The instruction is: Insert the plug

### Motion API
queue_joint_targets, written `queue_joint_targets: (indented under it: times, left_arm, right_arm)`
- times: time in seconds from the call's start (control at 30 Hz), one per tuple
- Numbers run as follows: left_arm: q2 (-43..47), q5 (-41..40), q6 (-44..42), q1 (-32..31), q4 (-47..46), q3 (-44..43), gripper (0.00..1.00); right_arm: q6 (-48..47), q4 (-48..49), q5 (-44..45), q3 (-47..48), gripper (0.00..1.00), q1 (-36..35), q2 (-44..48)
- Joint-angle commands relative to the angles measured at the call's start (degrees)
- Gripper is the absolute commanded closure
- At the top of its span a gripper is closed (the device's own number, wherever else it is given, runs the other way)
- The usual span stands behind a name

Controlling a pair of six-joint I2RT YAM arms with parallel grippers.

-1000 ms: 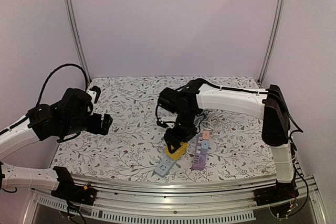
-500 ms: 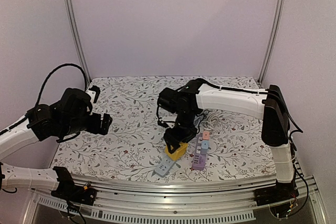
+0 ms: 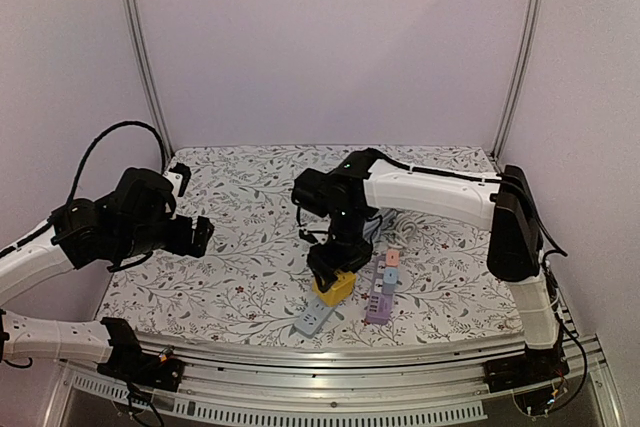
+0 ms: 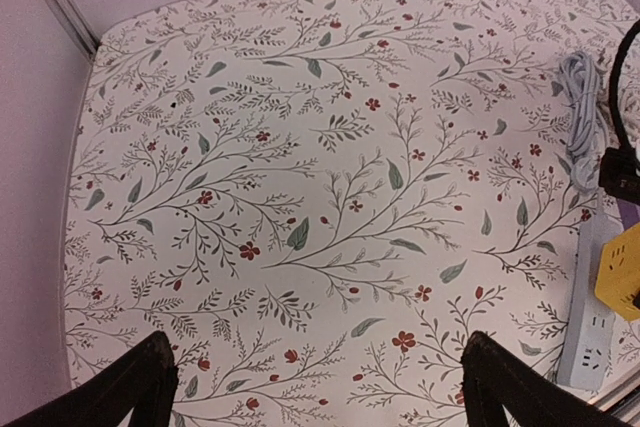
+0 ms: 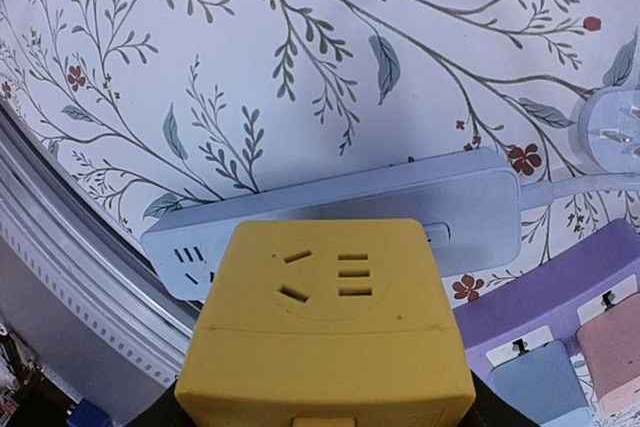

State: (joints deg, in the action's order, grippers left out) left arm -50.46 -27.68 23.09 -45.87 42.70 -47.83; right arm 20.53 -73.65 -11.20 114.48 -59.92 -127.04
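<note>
Left gripper (image 3: 203, 235) released, jaws wide, holding nothing, hanging over the floral-print tablecloth (image 4: 300, 147). Centre, near front edge: flat grey-blue plastic power strip (image 3: 313, 320) lying on the cloth. Right gripper (image 3: 333, 269) clenched on a yellow plastic cube adapter plug (image 5: 325, 327), held over the far part of that strip; can't tell if they touch. Just right: purple power strip with pastel plugs (image 3: 380, 292). A loose white plug (image 5: 615, 137) lies on the cloth, with a coiled grey cable (image 4: 580, 97) behind.

The yellow socket cube (image 5: 325, 317) is hiding the middle of the grey power strip (image 5: 470, 212). The right wrist view's edge is cutting off the plug (image 5: 612, 137).
</note>
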Motion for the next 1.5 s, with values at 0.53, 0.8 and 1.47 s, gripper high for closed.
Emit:
queue_joint_targets:
  times: [0.53,0.8,1.47]
  left_arm:
    - [0.18,-0.37,-0.44,-1.07,-0.3,0.64,0.01]
    - [-0.1,0.08,-0.51,-1.26,-0.34,0.64,0.01]
    - [0.2,-0.71,-0.48,-2.47,-0.23,0.64,0.0]
  right_arm:
    - [-5.08,-2.96,2.59,-7.8,1.0,-4.94,-1.22]
    - [-5.33,-3.08,1.37,-7.04,1.0,-4.31,-0.73]
    - [-3.83,-5.71,2.7,0.65,1.0,-4.21,-8.12]
